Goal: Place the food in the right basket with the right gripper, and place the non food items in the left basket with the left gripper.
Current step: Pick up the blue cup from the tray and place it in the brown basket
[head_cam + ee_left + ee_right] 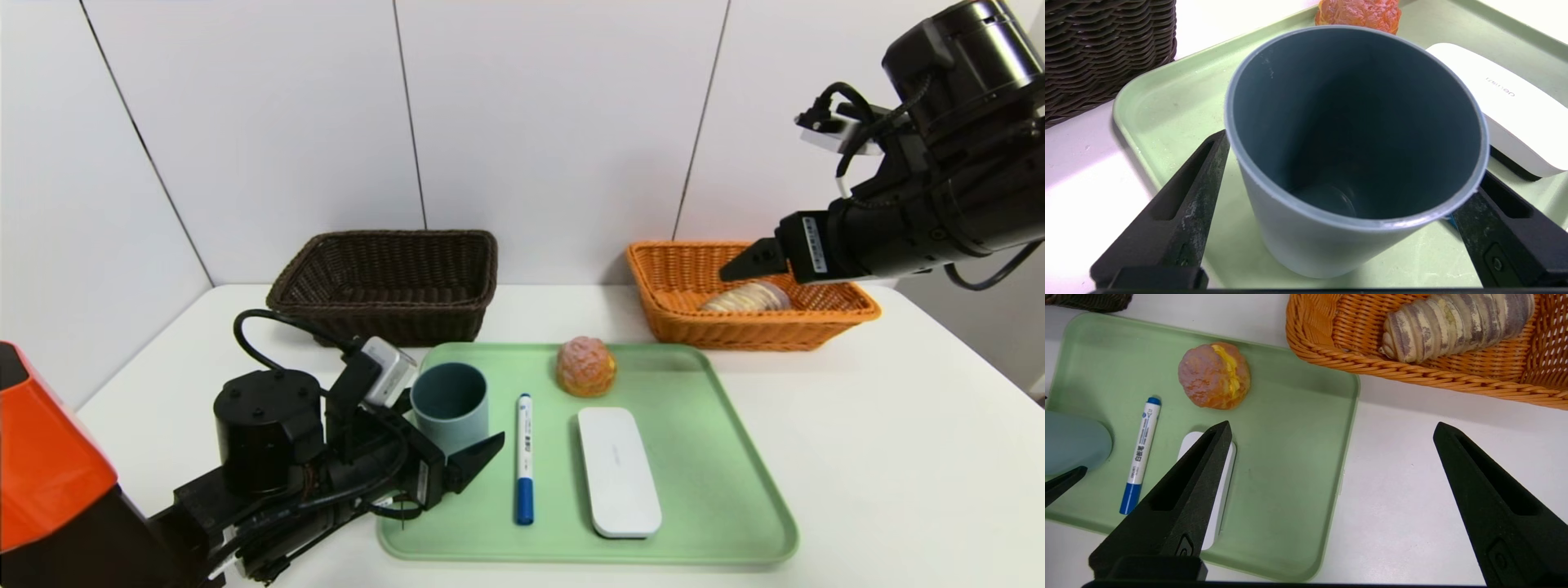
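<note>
Your left gripper [1347, 212] brackets the cup [1355, 139], jaws wide; close squarely on its wall. Right gripper [1331, 502] hangs open-jawed near the orange basket [1412, 363].

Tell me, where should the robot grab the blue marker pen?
Probably around the middle of its white barrel, coming straight down from above. The marker lies flat on the green tray, so fingers should close across its thin width, with free tray showing on both sides between the cup and white case.
</note>
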